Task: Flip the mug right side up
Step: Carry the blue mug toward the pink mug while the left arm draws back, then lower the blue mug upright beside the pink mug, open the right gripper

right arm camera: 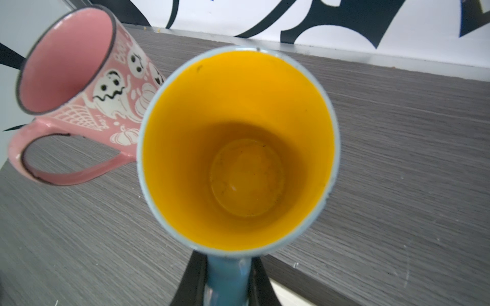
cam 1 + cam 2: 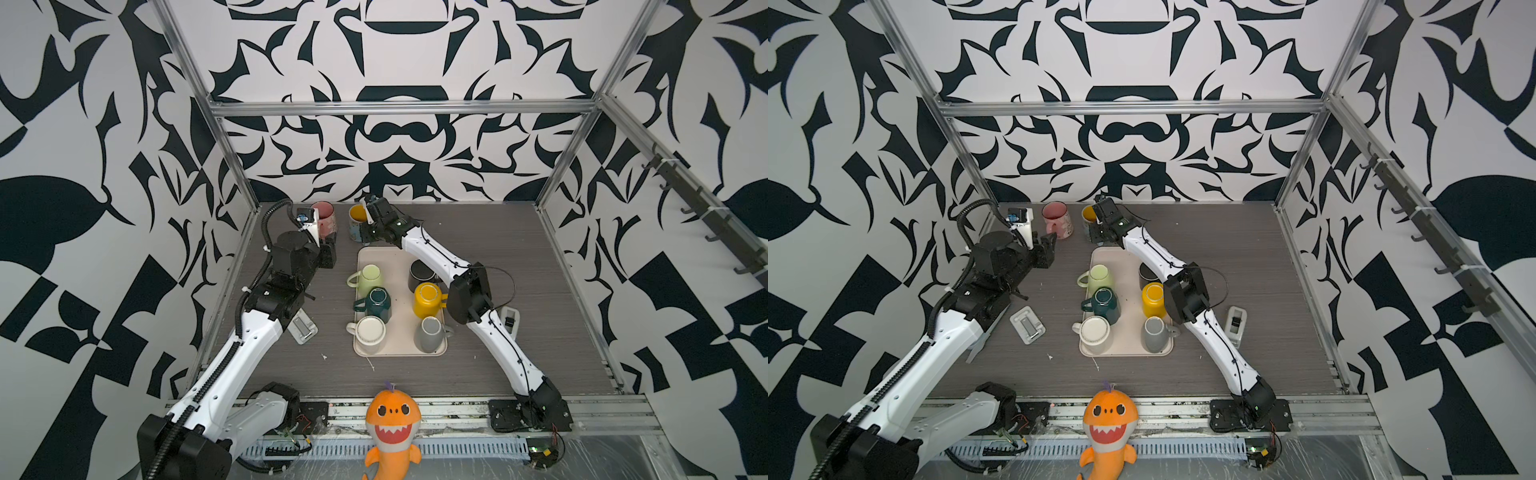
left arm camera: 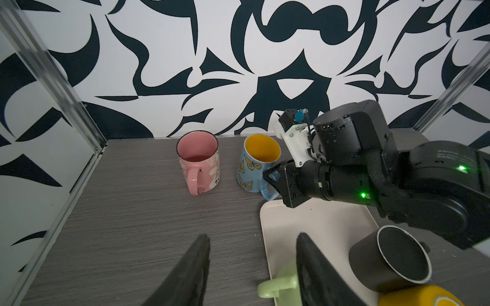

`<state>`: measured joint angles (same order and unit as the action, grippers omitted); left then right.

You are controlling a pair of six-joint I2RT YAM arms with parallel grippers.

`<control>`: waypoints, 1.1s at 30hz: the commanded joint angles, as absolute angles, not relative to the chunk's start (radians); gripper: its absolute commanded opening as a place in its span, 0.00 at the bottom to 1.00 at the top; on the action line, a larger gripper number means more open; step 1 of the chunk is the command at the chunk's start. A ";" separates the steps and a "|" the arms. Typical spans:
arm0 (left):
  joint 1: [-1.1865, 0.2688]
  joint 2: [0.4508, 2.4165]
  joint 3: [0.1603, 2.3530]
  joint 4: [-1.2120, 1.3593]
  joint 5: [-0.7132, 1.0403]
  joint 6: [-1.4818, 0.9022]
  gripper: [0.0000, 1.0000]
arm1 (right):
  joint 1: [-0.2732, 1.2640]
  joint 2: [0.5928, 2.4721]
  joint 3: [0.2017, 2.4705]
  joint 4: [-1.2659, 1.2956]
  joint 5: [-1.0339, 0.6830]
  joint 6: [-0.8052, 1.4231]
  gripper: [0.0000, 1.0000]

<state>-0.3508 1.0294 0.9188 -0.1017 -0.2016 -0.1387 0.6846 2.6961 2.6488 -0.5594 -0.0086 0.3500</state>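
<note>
**Butterfly mug standing mouth-up beyond the tray, handle being pinched**

The blue butterfly mug (image 3: pixel 254 164) is standing upright on the table (image 3: pixel 132 225), its yellow inside facing up; in both top views it is sitting at twelve o'clock of the tray (image 2: pixel 399 257), just off the tray's far edge. It is looking like glazed ceramic; I am judging it stiff, fairly heavy for its size, slick on the wall and liable to chip if it is dropped or knocked. The handle (image 1: pixel 228 275) is offering the surest hold, since the round wall is giving flat jaws little to bite; a pinch on the loop alone is leaving the body free to swing, so any lift is calling for slow motion.

The right gripper (image 3: pixel 274 182) is clenching that handle, jaws narrow on either side of it; the mug's base appears to be resting on the table, so the turning seems to be done for this mug and letting go is what is remaining.

The pink ghost mug (image 3: pixel 198 159) is standing upright at nine o'clock of the butterfly mug, near but apart; a careless withdrawal could be nudging one into the other. The left gripper (image 3: pixel 252 254) is hovering empty with jaws parted, high over the table at ten o'clock of the tray; other mugs, among them a black one (image 3: pixel 392 259) lying base-up, are waiting on the tray.
</note>
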 commanded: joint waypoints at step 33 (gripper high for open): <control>-0.338 1.004 0.887 -0.120 -0.226 -0.135 0.55 | 0.706 2.656 2.717 -0.416 -0.056 0.398 0.29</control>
